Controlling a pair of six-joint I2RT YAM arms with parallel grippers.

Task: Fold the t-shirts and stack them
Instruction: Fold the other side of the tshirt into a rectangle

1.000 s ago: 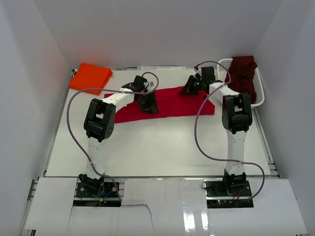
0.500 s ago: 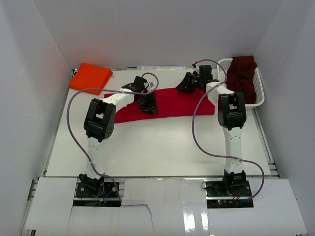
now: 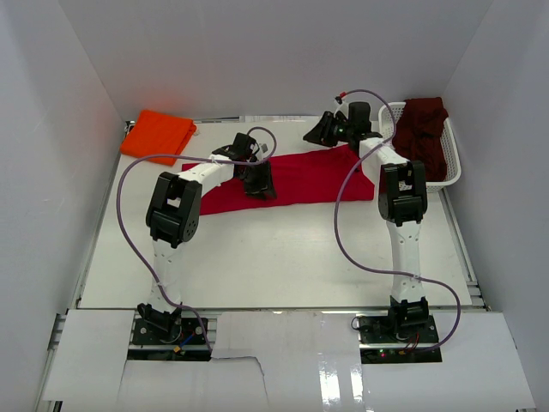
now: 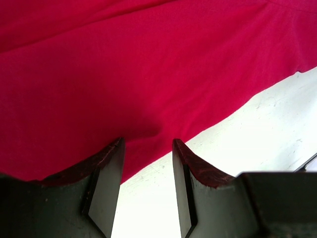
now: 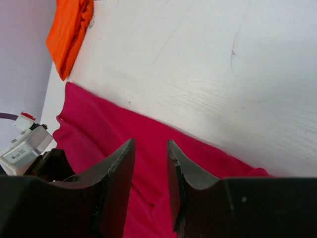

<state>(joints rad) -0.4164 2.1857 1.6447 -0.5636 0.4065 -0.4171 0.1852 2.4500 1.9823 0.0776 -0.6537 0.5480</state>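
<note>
Wide white table (image 3: 283, 257), and the red t-shirt (image 3: 300, 176) lies across its far half, folded to a long band, not yet a packet. The maroon t-shirt (image 3: 425, 129) sits bunched in the white basket (image 3: 452, 172) on the right, untouched by the look of it. The orange t-shirt (image 3: 157, 135) is folded at the back left, so I'd say one done and two to go. The left gripper (image 4: 147, 144) is spread over the red shirt's near edge. The right gripper (image 5: 150, 144) hangs above the far edge, slightly parted and empty.
</note>
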